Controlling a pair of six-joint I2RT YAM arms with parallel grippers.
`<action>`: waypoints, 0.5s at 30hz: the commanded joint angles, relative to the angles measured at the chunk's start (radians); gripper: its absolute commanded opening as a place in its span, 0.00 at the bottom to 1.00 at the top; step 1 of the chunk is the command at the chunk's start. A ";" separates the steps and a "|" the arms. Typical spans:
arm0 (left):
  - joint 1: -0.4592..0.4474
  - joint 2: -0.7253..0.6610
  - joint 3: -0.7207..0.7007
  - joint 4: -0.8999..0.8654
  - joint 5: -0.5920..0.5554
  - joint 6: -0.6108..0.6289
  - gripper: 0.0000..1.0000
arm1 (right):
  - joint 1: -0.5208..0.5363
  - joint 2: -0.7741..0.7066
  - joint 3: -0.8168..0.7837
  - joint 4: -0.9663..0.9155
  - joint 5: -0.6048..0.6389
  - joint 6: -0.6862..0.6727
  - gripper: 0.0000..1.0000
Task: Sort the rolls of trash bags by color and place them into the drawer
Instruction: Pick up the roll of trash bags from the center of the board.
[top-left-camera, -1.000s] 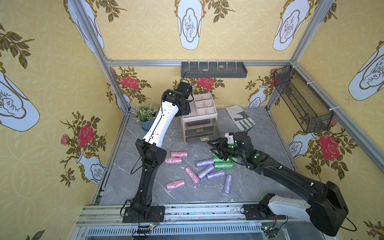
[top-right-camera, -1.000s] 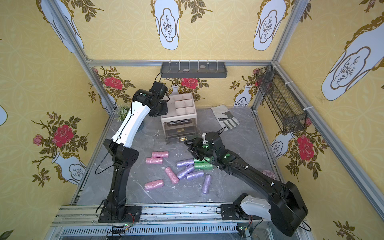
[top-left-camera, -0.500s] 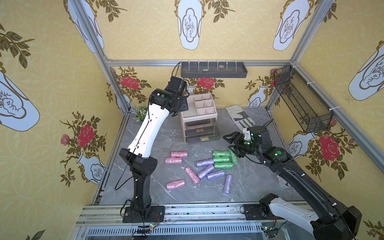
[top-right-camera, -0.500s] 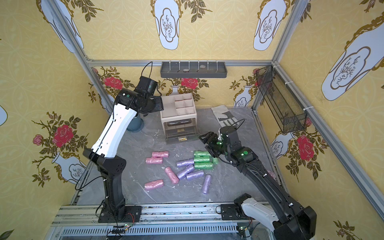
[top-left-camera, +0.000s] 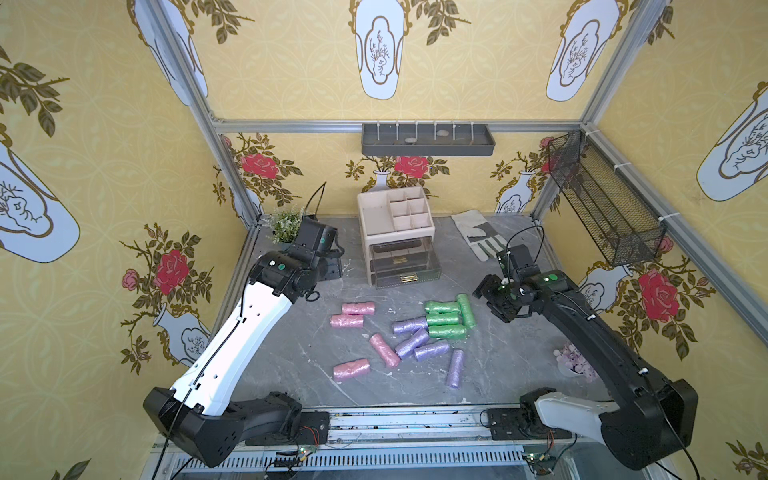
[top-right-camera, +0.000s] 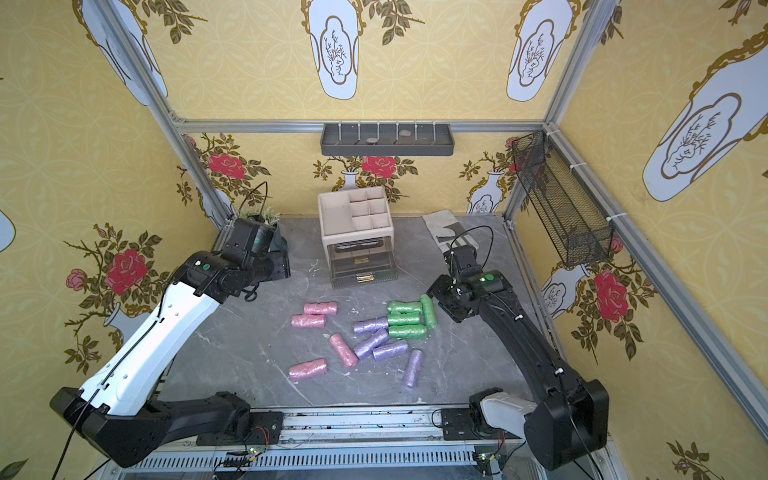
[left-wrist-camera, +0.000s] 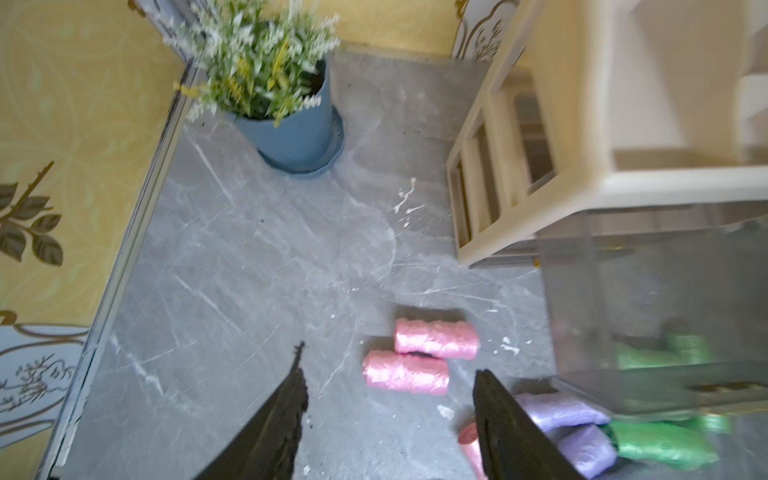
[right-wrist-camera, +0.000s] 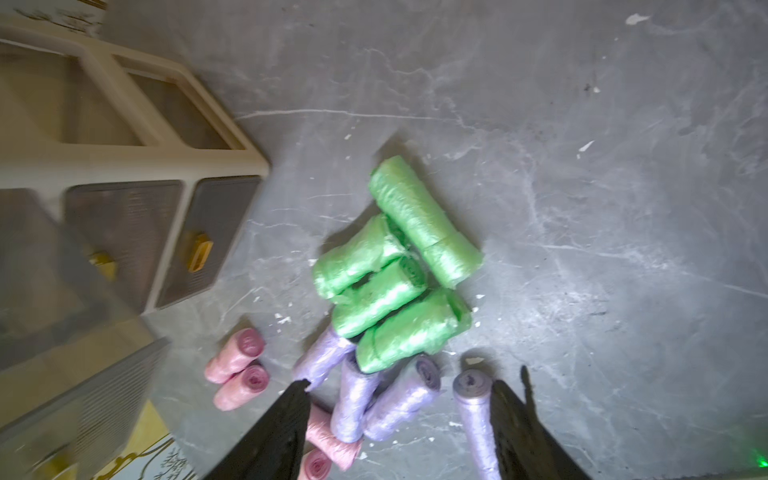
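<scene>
Both arms are found withdrawn from the chest. The left gripper, lately at the chest's top tray, is now held off the chest's left side. The right gripper, lately over the green rolls, is now held front-right of the chest. Both claws are seen parted wide with nothing held. One drawer is seen pulled out, and no roll is seen in it. In front of the chest, the green rolls lie bunched, some purple rolls touch them, and the pink rolls lie scattered. Grouping is judged begun; stowing is not.
</scene>
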 joint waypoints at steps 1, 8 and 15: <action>0.037 -0.045 -0.118 0.089 0.055 -0.007 0.64 | -0.049 0.058 -0.017 0.072 -0.051 -0.129 0.62; 0.122 -0.114 -0.295 0.188 0.139 -0.016 0.62 | -0.110 0.273 0.033 0.154 -0.113 -0.261 0.52; 0.137 -0.121 -0.358 0.222 0.164 -0.014 0.62 | -0.107 0.415 0.089 0.171 -0.148 -0.346 0.52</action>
